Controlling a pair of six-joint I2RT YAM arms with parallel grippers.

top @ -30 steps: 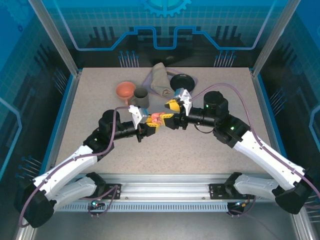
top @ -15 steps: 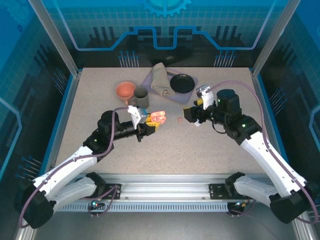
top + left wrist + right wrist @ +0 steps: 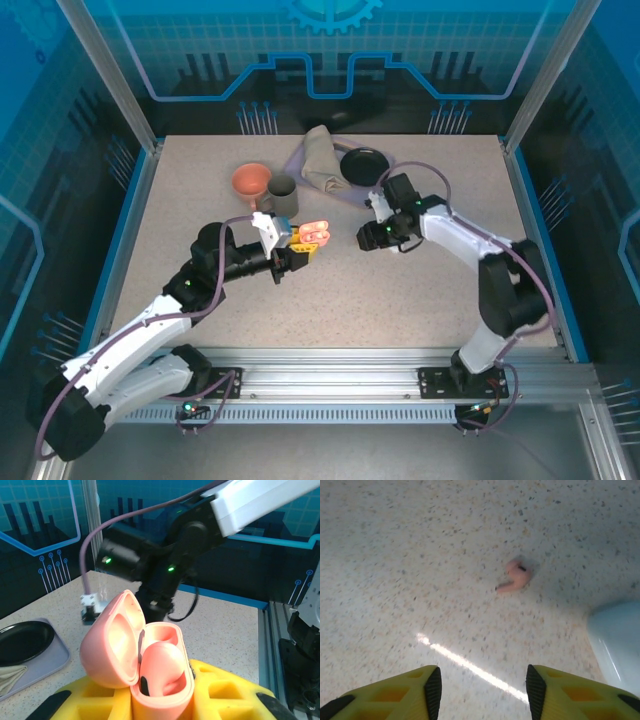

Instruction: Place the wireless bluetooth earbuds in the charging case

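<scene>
Right now the coming move turns on the loose salmon-pink earbud (image 3: 516, 576), which lies on the desk (image 3: 395, 555) to the right of the pink charging case (image 3: 120, 650). In the right wrist view it sits ahead of the right claw (image 3: 482, 685), a little right of the gap's centre line and apart from both fingers. Its long axis runs on a slant, with the stem toward the lower left and the bulb toward the upper right, so the jaws would likely need some turning to close across it. The right claw points down at the desk with its jaws spread and nothing between them. The left claw (image 3: 162, 699) is clamped on the case, whose lid stands hinged back with one seated earbud (image 3: 156, 666) in a well. The right arm is therefore the nearer and the free one.

A second ago both claws met at the case. Half a second ago the right arm had drawn off to the right of the case, leaving the earbud on the desk between them. It has since swung back over that spot, while the case has barely moved.
</scene>
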